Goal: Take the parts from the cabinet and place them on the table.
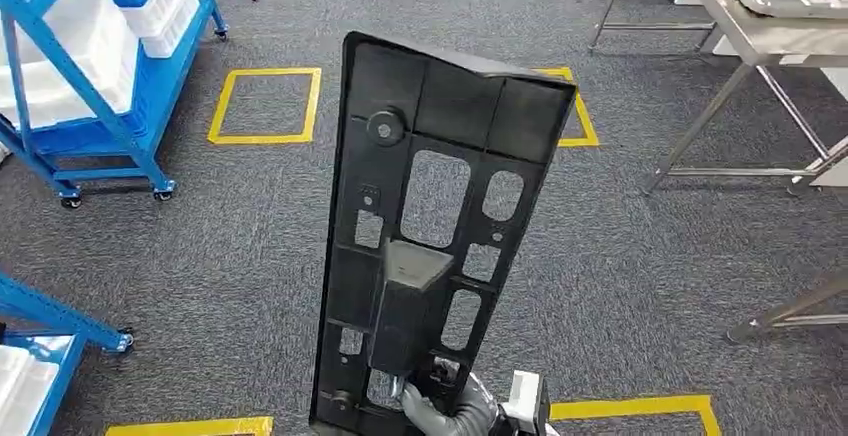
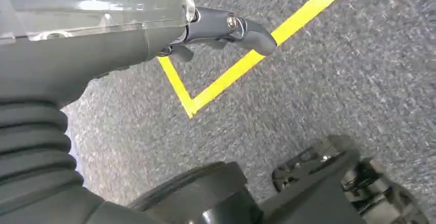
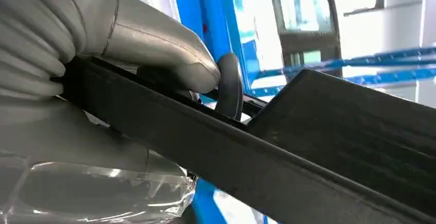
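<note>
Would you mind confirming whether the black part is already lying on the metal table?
No, the black part is held upright over the carpet by the right hand, apart from the metal table.

Place: a factory or workshop floor is showing.
Floor: grey carpet (image 1: pixel 250 246) is carrying yellow taped squares (image 1: pixel 265 105) at 11 o'clock.
Storage: blue wheeled racks (image 1: pixel 95 106) are holding white bins at 10 o'clock.
Benches: steel-legged tables (image 1: pixel 745 36) are standing at 2 o'clock.
</note>
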### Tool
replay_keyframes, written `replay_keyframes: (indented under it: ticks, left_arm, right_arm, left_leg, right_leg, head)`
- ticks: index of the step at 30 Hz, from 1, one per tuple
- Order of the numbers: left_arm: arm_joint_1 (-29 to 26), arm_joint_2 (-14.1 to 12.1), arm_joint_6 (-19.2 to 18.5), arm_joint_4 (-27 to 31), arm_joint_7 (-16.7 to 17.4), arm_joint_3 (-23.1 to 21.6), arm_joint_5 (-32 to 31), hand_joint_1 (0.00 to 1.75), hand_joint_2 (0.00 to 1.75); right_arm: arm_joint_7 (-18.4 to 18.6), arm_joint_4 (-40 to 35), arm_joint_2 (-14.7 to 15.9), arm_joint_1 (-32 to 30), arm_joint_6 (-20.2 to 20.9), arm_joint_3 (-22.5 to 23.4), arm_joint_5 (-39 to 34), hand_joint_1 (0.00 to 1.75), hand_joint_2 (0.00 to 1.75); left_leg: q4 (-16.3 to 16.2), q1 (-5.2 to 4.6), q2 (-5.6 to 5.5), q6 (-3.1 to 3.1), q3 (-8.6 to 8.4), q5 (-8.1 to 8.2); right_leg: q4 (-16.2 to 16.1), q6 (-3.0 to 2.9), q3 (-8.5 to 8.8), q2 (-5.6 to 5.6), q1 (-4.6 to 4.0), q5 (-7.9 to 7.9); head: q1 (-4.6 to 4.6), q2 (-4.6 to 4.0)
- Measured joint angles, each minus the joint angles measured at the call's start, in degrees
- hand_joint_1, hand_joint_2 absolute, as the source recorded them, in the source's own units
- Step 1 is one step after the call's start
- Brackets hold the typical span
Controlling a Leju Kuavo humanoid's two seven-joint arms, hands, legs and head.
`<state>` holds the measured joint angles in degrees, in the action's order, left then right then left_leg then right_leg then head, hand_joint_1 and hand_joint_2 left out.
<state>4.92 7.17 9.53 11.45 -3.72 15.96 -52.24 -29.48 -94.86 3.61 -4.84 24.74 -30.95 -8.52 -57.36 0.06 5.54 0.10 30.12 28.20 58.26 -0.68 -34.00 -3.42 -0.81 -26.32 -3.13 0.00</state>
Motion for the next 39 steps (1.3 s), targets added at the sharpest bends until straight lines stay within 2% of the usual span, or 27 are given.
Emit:
replay_keyframes:
  ticks: [2, 4, 5, 7, 8, 9, 11, 12, 13, 17, 18, 19, 20, 22, 23, 24, 25, 26, 27, 28, 32, 33, 34, 35, 37, 38, 39]
  left_arm:
    - [0.0, 0.0, 0.0, 0.0, 0.2, -0.1, 0.0, 0.0, 1.75]
    - [0.0, -0.2, 0.3, 0.1, 0.4, -0.1, 0.0, 0.0, 1.75]
    - [-0.3, -0.2, 0.4, 0.0, 0.4, -0.1, 0.1, 0.0, 1.75]
    - [-0.6, -0.3, 0.6, 0.0, 0.4, -0.1, 0.1, 0.0, 1.75]
    - [-0.9, -0.4, 0.6, 0.0, 0.5, -0.1, 0.1, 0.0, 1.75]
    - [-1.1, -0.5, 0.6, 0.0, 0.6, -0.1, 0.1, 0.0, 1.75]
    - [-1.2, -0.6, 0.6, 0.0, 0.7, -0.1, 0.0, 0.0, 1.75]
    - [-1.3, -0.6, 0.6, 0.0, 0.7, -0.1, 0.0, 0.0, 1.75]
    - [-1.4, -0.6, 0.4, 0.0, 0.9, -0.1, -0.1, 0.0, 1.75]
    - [-1.0, -0.7, 0.3, 0.0, 1.3, -0.1, -0.2, 0.0, 1.75]
    - [-0.9, -0.6, 0.3, 0.0, 1.4, -0.1, -0.2, 0.0, 1.75]
    - [-0.9, -0.6, 0.4, 0.0, 1.4, -0.1, -0.2, 0.0, 1.75]
    - [-0.9, -0.6, 0.5, 0.0, 1.4, -0.1, 0.0, 0.0, 1.75]
    - [-0.9, -0.7, 1.0, 0.0, 1.6, -0.1, 0.2, 0.0, 1.75]
    - [-0.9, -0.8, 1.2, 0.0, 1.6, -0.1, 0.3, 0.0, 1.75]
    - [-0.7, -0.8, 1.4, 0.0, 1.4, -0.1, 0.5, 0.0, 1.75]
    - [-0.5, -0.8, 1.6, 0.1, 1.2, -0.1, 0.5, 0.0, 1.75]
    - [-0.1, -0.7, 1.6, 0.1, 1.2, -0.1, 0.5, 0.0, 1.75]
    - [0.3, -0.7, 1.6, 0.1, 1.3, -0.1, 0.6, 0.0, 1.75]
    - [0.6, -0.7, 1.5, 0.1, 1.6, -0.1, 0.6, 0.0, 1.75]
    - [1.1, -0.6, 0.7, 0.1, 2.3, -0.1, 0.4, 0.0, 1.75]
    - [1.0, -0.5, 0.5, 0.1, 2.4, -0.1, 0.3, 0.0, 1.75]
    - [1.0, -0.5, 0.4, 0.1, 2.4, -0.1, 0.0, 0.0, 1.75]
    - [0.9, -0.4, 0.1, 0.1, 2.5, -0.1, -0.1, 0.0, 1.75]
    - [0.4, -0.4, -0.2, 0.1, 2.8, -0.1, -0.6, 0.0, 1.75]
    - [0.1, -0.4, -0.2, 0.1, 3.0, -0.1, -0.7, 0.0, 1.75]
    - [-0.2, -0.4, -0.2, 0.1, 3.2, -0.1, -0.9, 0.0, 1.75]
  right_arm:
    - [0.2, -0.2, 0.0, -0.4, 0.1, 0.3, 0.0, 1.69, 1.75]
    - [0.3, -0.4, -0.4, -0.6, 0.6, 0.5, 0.1, 1.69, 1.75]
    - [0.4, -0.4, -0.7, -0.5, 0.8, 0.5, 0.1, 1.69, 1.75]
    - [0.7, -0.4, -0.8, -0.8, 0.9, 0.6, 0.1, 1.69, 1.75]
    - [0.8, -0.4, -0.8, -1.0, 0.9, 0.8, 0.1, 1.69, 1.75]
    - [0.9, -0.4, -0.8, -1.2, 0.8, 0.8, 0.0, 1.69, 1.75]
    - [0.9, -0.4, -0.8, -1.3, 0.7, 0.9, -0.1, 1.69, 1.75]
    - [0.9, -0.4, -0.9, -1.3, 0.7, 1.0, -0.2, 1.69, 1.75]
    - [0.9, -0.4, -0.9, -1.2, 0.7, 1.1, -0.2, 1.69, 1.75]
    - [1.1, -0.4, -0.9, -1.7, 0.8, 1.3, -0.5, 1.69, 1.75]
    - [1.2, -0.4, -0.9, -1.8, 0.9, 1.5, -0.6, 1.69, 1.75]
    - [1.2, -0.4, -0.9, -1.8, 0.9, 1.6, -0.6, 1.69, 1.75]
    - [1.3, -0.4, -0.9, -1.6, 1.0, 1.7, -0.6, 1.69, 1.75]
    - [1.6, -0.4, -0.9, -1.6, 1.4, 1.7, -0.5, 1.69, 1.75]
    - [1.8, -0.3, -0.9, -1.6, 1.7, 1.8, -0.4, 1.69, 1.75]
    - [1.8, -0.3, -0.9, -1.5, 2.0, 1.9, 0.0, 1.69, 1.75]
    - [1.8, -0.3, -0.9, -1.3, 2.3, 1.9, 0.5, 1.69, 1.75]
    - [1.9, -0.3, -1.0, -1.0, 2.7, 1.9, 0.9, 1.69, 1.75]
    - [2.0, -0.4, -1.1, -0.7, 3.0, 1.9, 1.0, 1.69, 1.75]
    - [2.3, -0.7, -1.1, -0.3, 3.1, 2.1, 1.1, 1.69, 1.75]
    - [2.7, -1.0, -1.4, 0.0, 3.0, 2.4, 1.4, 1.69, 1.75]
    - [2.9, -1.2, -1.4, -0.3, 2.8, 2.4, 1.6, 1.69, 1.75]
    - [2.9, -1.4, -1.4, -0.3, 2.6, 2.6, 1.7, 1.69, 1.75]
    - [3.0, -1.6, -1.4, -0.2, 2.2, 2.6, 2.3, 1.69, 1.75]
    - [3.2, -1.9, -1.6, -0.4, 1.0, 2.7, 3.4, 1.69, 1.75]
    - [3.3, -2.0, -1.6, -0.6, 0.7, 2.8, 3.7, 1.69, 1.75]
    - [3.3, -2.2, -1.6, -0.9, 0.5, 3.0, 3.7, 1.69, 1.75]
  left_leg:
    - [0.3, -0.17, 1.04, -0.64, -0.58, 0.29]
    - [-3.7, 0.31, -3.31, -0.96, 0.89, 3.14]
    - [-8.3, 0.36, -4.49, -1.1, 3.01, 5.54]
    - [-17.0, 0.42, -5.09, -1.37, 7.5, 8.84]
    - [-18.4, 0.47, -5.1, -1.44, 8.46, 8.5]
    - [-16.9, 0.55, -5.13, -1.51, 8.04, 6.66]
    - [-7.1, 0.81, -5.84, -1.53, 3.86, 0.69]
    - [-1.9, 1.13, -7.92, -1.61, 1.74, -1.4]
    - [-1.0, 0.97, -9.67, -1.62, 1.28, -0.21]
    - [-0.6, 0.65, -7.7, 0.13, 1.21, -0.87]
    - [-0.3, 0.88, -6.85, 0.66, 1.09, -1.18]
    - [-0.1, 0.8, -6.38, 1.04, 1.08, -1.18]
    - [-0.1, 0.65, -5.71, 1.17, 1.16, -1.14]
    - [-0.2, 0.45, -4.24, 1.38, 1.21, -0.99]
    - [-0.2, 0.4, -3.51, 1.39, 1.2, -0.96]
    - [-0.2, 0.39, -2.86, 1.34, 1.12, -0.86]
    - [-0.2, 0.38, -2.25, 1.25, 1.02, -0.77]
    - [-0.2, 0.38, -1.66, 1.11, 0.81, -0.64]
    - [-0.2, 0.36, -1.25, 0.95, 0.58, -0.5]
    - [-0.2, 0.17, -0.81, 0.66, 0.37, -0.3]
    - [0.1, 0.08, 1.51, -0.48, -0.32, 0.13]
    - [-0.3, 0.2, 0.67, -0.98, -0.28, 0.68]
    - [-1.8, 0.31, -2.31, -1.15, 0.09, 1.7]
    - [-5.5, 0.47, -4.12, -1.2, 1.73, 4.02]
    - [-15.1, 0.51, -5.08, -1.47, 6.47, 8.32]
    - [-18.4, 0.51, -5.1, -1.56, 8.24, 8.97]
    - [-18.8, 0.54, -5.11, -1.59, 8.86, 7.98]
  right_leg:
    - [-0.8, -0.59, 0.35, 1.34, 0.23, 0.36]
    - [-1.3, -1.18, 0.9, 2.38, 0.73, 0.71]
    - [-1.3, -1.26, 0.9, 3.09, 0.74, 0.69]
    - [-1.3, -1.41, 0.87, 4.55, 0.67, 0.63]
    - [-1.2, -1.4, 0.91, 5.35, 0.67, 0.63]
    - [-1.1, -1.33, 0.98, 6.24, 0.7, 0.58]
    - [-0.7, -0.93, 1.15, 7.88, 0.9, 0.32]
    - [-0.2, -0.57, 1.07, 8.55, 1.02, 0.07]
    - [0.2, -0.2, 0.73, 9.03, 0.74, -0.14]
    - [0.0, 1.1, 0.09, 10.75, 1.15, 0.29]
    - [0.8, 1.22, 0.01, 8.76, 1.17, -0.3]
    - [3.0, 1.48, -1.14, 5.8, 0.91, -1.95]
    - [7.3, 1.77, -3.26, 4.57, 0.99, -4.31]
    - [16.4, 2.09, -7.82, 3.95, 1.27, -7.96]
    - [18.9, 2.17, -9.12, 3.88, 1.36, -8.2]
    - [18.1, 2.2, -8.87, 3.76, 1.43, -7.09]
    - [14.7, 2.13, -7.13, 3.52, 1.45, -4.88]
    - [8.8, 1.89, -4.1, 2.81, 1.41, -2.07]
    - [3.3, 1.5, -1.13, 1.12, 1.22, 0.04]
    - [0.0, 0.96, 0.47, -2.62, 0.54, -0.36]
    - [-0.2, 0.08, 0.08, 0.36, 0.0, -0.11]
    - [-0.9, -0.43, 0.69, 1.22, 0.94, 0.4]
    - [-1.1, -0.64, 0.81, 1.83, 0.87, 0.46]
    - [-1.1, -0.89, 0.81, 2.42, 0.9, 0.47]
    - [-1.1, -1.09, 0.82, 3.95, 0.84, 0.41]
    - [-1.0, -1.09, 0.84, 4.84, 0.82, 0.41]
    - [-1.0, -1.07, 0.93, 5.79, 0.83, 0.4]
  head:
    - [-0.02, 0.0]
    - [-0.02, 0.0]
    - [-0.02, 0.0]
    - [-0.02, 0.0]
    - [-0.02, 0.0]
    - [-0.02, 0.0]
    - [-0.02, 0.0]
    - [-0.02, 0.0]
    - [-0.02, 0.0]
    - [-0.02, 0.0]
    - [-0.02, 0.0]
    - [0.0, 0.0]
    - [0.0, 0.0]
    - [-0.02, 0.0]
    - [0.0, 0.0]
    - [-0.02, 0.0]
    - [-0.02, 0.0]
    - [-0.02, 0.0]
    - [-0.02, 0.0]
    - [0.0, 0.0]
    - [-0.02, 0.0]
    - [-0.02, 0.0]
    - [0.0, 0.0]
    - [-0.02, 0.0]
    - [-0.02, 0.0]
    - [-0.02, 0.0]
    - [-0.02, 0.0]
